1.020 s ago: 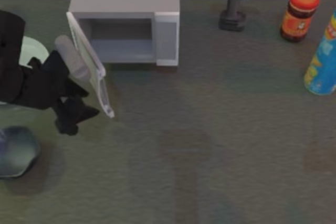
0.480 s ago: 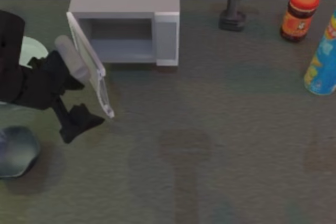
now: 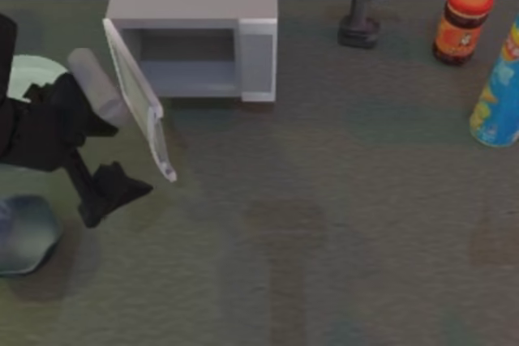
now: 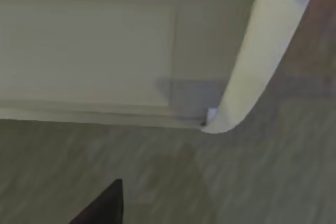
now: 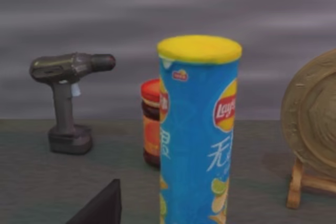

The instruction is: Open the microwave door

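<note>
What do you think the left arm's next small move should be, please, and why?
Probably pull the left hand a little farther away from the microwave door and park it. The door already stands swung wide at the microwave's left side, the cavity is exposed, and the hand sits clear of the door's free edge, touching nothing.

A: What do you see of the left arm?
B: You've got matte black blocky links, one pale grey cylindrical segment near the wrist, no markings you can read.
A: And the left gripper?
B: Black, angular, pointed fingers. Each wrist view gives you only one black wedge-shaped finger tip.
</note>
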Available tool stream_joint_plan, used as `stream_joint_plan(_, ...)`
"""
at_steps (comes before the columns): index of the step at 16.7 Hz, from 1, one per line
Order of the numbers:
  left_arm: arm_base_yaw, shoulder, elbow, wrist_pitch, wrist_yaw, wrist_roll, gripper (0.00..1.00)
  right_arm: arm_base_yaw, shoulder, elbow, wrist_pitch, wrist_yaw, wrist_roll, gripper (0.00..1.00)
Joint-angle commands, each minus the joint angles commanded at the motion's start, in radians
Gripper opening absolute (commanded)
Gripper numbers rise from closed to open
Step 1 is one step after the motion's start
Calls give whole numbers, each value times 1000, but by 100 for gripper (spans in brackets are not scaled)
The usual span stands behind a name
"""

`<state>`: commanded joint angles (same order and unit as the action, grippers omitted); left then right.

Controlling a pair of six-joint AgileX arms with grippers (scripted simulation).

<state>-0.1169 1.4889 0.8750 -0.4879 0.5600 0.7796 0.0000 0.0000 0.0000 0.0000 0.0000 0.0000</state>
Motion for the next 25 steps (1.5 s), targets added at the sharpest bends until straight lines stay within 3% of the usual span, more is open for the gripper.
stream_joint_plan(4,-2,-116,-20,-97,0,-11,100,0,0,0,0,0,0,100)
stream_joint_plan(9,-2,-115,-16,-99,0,-11,100,0,0,0,0,0,0,100)
stream_joint_plan(13,-28,-36,85,-198,-44,-117,100,0,0,0,0,0,0,100)
stream_joint_plan(18,-102,162,429,-468,-171,-462,100,0,0,0,0,0,0,100)
stream_joint_plan(25,-231,439,1058,-906,-410,-1177,100,0,0,0,0,0,0,100)
